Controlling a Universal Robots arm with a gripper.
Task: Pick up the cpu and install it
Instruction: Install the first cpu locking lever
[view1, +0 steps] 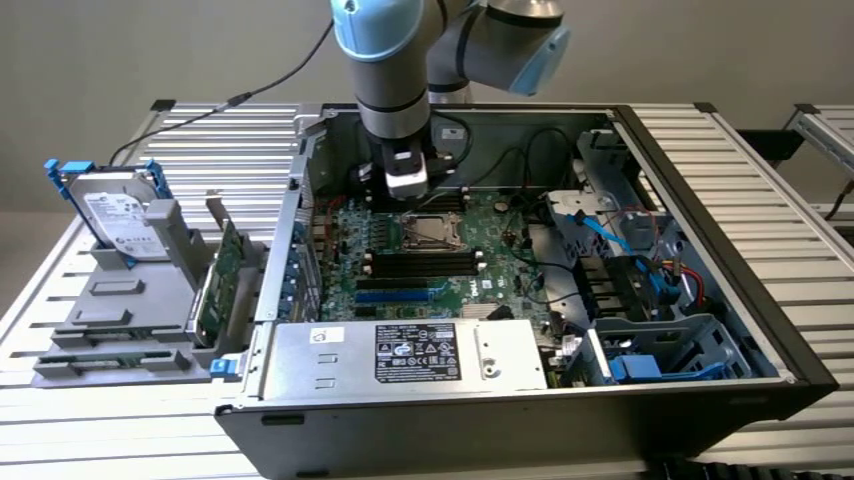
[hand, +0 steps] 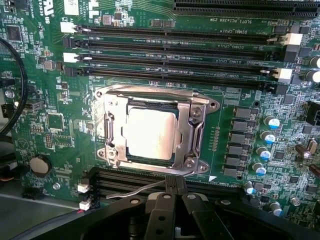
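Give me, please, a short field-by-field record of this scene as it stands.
setting: open computer case on a slatted metal table
cpu: lying in its motherboard socket, silver top up, metal frame around it
gripper: shut, nothing seen in it, tips by the socket's wire lever
memory slots: empty
hard drive: upright in a grey holder outside the case, exterior view's left

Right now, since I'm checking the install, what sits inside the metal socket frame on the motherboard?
The cpu lies inside the socket frame, its dull silver top showing. Whatever is beneath the cpu is covered and cannot be seen.
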